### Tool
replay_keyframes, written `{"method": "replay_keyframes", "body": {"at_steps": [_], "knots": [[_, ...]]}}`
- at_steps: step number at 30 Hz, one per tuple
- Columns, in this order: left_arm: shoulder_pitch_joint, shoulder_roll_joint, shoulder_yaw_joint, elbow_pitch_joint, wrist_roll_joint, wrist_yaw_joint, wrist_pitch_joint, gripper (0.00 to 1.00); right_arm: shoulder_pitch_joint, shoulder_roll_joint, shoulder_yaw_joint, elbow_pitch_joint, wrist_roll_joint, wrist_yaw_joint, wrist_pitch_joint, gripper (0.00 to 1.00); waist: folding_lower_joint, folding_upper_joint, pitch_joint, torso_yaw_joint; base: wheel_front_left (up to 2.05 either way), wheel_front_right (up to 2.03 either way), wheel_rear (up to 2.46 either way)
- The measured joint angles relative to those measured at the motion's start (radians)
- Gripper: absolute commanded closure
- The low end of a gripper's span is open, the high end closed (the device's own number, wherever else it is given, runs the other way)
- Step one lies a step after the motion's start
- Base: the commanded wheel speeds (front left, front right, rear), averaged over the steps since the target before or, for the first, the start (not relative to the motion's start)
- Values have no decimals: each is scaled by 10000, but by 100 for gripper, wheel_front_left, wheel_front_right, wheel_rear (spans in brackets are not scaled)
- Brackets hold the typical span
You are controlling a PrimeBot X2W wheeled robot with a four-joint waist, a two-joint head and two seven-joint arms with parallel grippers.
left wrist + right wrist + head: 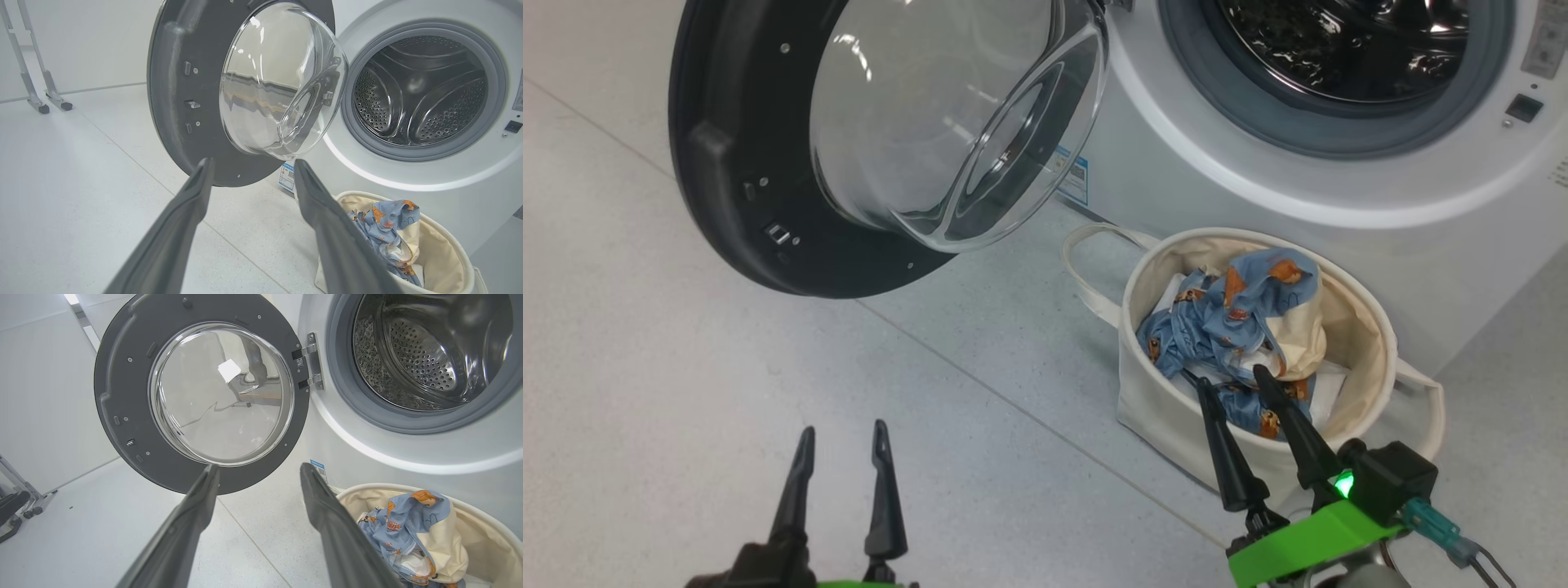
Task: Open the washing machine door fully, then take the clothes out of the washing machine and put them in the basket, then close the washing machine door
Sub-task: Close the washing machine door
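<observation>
The washing machine door [768, 163] stands swung wide open to the left, its glass bowl [278, 81] facing me. The white washing machine [1339, 188] shows a bare steel drum [421, 85] with no fabric in it. The light blue clothes [1241, 318] with orange figures lie in the cream basket [1168, 408] on the floor below the drum mouth. My right gripper [1232, 382] is open with nothing between its fingers, its tips over the basket's near rim. Low at the left, my left gripper [843, 437] is open above the floor, well short of the door.
Pale speckled floor tiles [768, 425] run left of the basket. A metal stand with feet [41, 98] sits far back left by the wall. A dark wheeled base [16, 506] shows at the left edge of the right wrist view.
</observation>
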Motion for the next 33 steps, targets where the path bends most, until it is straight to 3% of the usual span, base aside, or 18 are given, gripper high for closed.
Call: {"method": "replay_keyframes", "body": {"at_steps": [5,14,15,21,25,30,33], "knots": [[-44,4,656,-232,111,-280,0,0,-37,0,-29,17,-4,0,0,0,0,0,111,-130,0,0,0],[-761,362,2980,-562,-723,-1369,0,0,-70,0,-58,111,-33,0,0,0,0,0,159,-408,0,0,0],[-857,449,3260,-614,-955,-1615,0,98,-71,0,-75,113,-36,0,0,0,0,0,164,-432,0,0,0],[-1643,1241,4943,-938,-2493,-3139,0,100,-168,0,-82,157,-136,0,0,0,0,0,258,-617,0,0,0],[-1972,1789,5551,-550,-3770,-3526,303,100,-223,0,-105,165,-267,0,0,0,0,0,340,-694,0,0,0],[-3286,2704,6755,640,-6776,-3664,2268,100,-255,0,-13,163,-405,0,0,0,0,0,581,-790,0,0,0],[-4293,3336,6890,961,-8449,-3779,3590,100,-299,-4,10,163,-470,0,0,0,0,0,695,-925,0,0,0]]}}
